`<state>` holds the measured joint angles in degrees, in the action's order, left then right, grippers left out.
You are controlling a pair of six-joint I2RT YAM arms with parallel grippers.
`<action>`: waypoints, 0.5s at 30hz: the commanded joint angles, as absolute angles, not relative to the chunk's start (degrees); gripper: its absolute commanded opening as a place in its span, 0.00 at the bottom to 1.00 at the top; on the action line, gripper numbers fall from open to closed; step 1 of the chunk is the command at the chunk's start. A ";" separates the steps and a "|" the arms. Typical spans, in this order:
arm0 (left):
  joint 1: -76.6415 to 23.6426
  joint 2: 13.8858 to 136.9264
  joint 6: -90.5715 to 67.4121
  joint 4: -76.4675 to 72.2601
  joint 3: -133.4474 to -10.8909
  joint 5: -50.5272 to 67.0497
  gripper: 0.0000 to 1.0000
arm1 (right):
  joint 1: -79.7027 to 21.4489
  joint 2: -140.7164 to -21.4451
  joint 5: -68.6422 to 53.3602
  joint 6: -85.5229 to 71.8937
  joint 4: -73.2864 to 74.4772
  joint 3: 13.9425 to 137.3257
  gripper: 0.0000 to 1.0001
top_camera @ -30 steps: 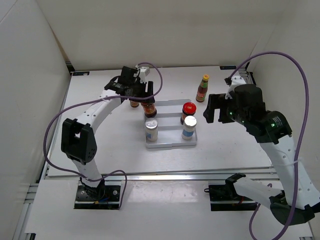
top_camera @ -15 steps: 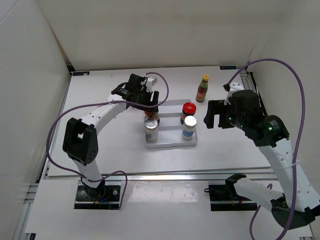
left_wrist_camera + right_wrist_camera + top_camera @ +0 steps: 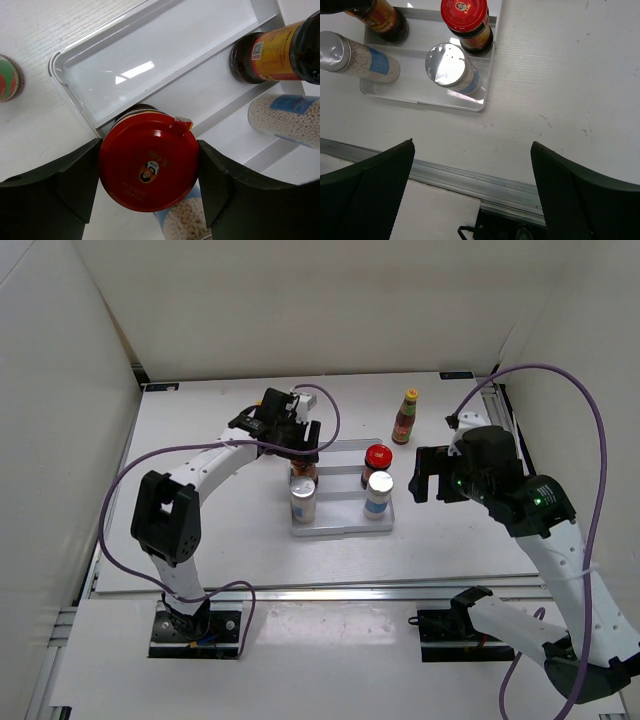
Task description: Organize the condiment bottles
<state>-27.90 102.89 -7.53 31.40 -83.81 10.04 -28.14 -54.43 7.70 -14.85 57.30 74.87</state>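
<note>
From above: the left pincer (image 3: pixel 296 436) is out over the far-left part of the ribbed white tray (image 3: pixel 343 525), clamped on a red-lidded jar (image 3: pixel 304 473) that hangs just behind the left shaker (image 3: pixel 303 500). Whether the jar's base touches the tray, I cannot tell. On the tray's right side a second red-lidded jar (image 3: pixel 377 458) stands upright, with the right shaker (image 3: pixel 379 490) just in front of it. One yellow-capped sauce bottle (image 3: pixel 405 417) stands alone on the bench (image 3: pixel 200 530), off the tray past its far-right corner. The right pincer (image 3: pixel 424 473) hovers to the right of the tray, apart from everything.

Over to the left wrist: the red lid fills the middle, and both dark fingers (image 3: pixel 70 182) press on its sides, a firm grip. Below it lie the tray's far-left corner and ribs. The second jar's dark body and orange label show upper right, a bead-filled shaker beside it, another shaker peeking out under the held jar.

Right wrist now: the two fingers stand wide apart with only bare bench between them, nothing held. Up top, all four tray bottles are visible, silver shaker tops on the near row.
</note>
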 commanded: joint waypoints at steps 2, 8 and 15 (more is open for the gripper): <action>-28.12 102.49 -7.82 31.55 -85.43 8.17 0.67 | -28.21 -54.84 9.05 -15.29 56.60 74.88 1.00; -28.12 99.32 -8.35 31.55 -88.06 6.07 1.00 | -28.21 -55.37 9.05 -15.82 56.07 74.88 1.00; -28.12 93.52 -7.73 32.87 -91.49 3.00 1.00 | -28.21 -57.21 12.66 -18.63 56.07 76.99 1.00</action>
